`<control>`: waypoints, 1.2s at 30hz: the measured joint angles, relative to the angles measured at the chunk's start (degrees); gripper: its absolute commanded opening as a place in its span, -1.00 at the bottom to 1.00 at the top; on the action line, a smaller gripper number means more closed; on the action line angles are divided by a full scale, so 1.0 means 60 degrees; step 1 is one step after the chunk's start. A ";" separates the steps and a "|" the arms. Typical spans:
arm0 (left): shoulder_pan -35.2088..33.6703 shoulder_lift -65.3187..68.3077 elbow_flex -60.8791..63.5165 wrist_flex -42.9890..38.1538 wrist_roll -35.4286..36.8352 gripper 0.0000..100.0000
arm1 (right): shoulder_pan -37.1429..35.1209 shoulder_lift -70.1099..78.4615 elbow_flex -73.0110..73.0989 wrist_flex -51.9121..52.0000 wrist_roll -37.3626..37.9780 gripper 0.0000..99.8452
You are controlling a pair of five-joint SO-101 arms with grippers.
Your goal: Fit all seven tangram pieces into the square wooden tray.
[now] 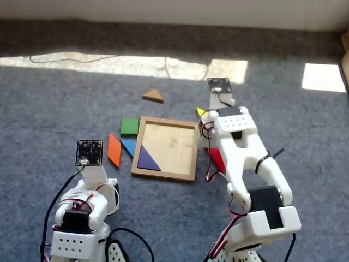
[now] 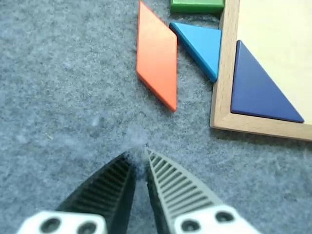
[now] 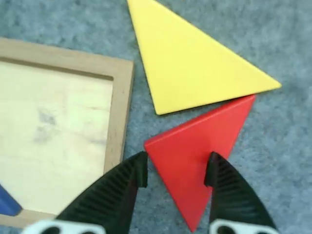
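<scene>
Right tool [image 3: 176, 163] spread wide over red triangle [image 3: 192, 141]; yellow triangle [image 3: 190, 63] just beyond its tips. Left tool [image 2: 140, 158] clenched, empty, over carpet [image 2: 58, 97]; orange parallelogram [image 2: 157, 53] ahead of it.

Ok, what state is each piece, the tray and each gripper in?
Square wooden tray: holds one piece.
Dark blue triangle: in tray corner.
Orange parallelogram: outside, on carpet.
Light blue triangle: outside, beside tray.
Green square: outside, on carpet.
Brown triangle: outside, on carpet.
Yellow triangle: outside, on carpet.
Red triangle: outside, ungripped.
Left gripper: shut, empty.
Right gripper: open over red triangle.
</scene>
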 measured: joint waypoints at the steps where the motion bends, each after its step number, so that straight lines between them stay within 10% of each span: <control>1: 0.0000 0.0000 0.0000 0.0000 0.0000 -0.99 | 0.0000 0.0000 0.0000 0.0000 0.0000 -0.46; 6: 0.0000 0.0000 0.0000 0.0000 0.0000 -0.99 | 0.0000 0.0000 0.0000 0.0000 -0.0952 -0.22; 36: 0.0000 0.0000 0.0000 0.0000 0.0000 -0.99 | -0.0015 0.2447 -0.1919 0.0747 -0.1993 -0.29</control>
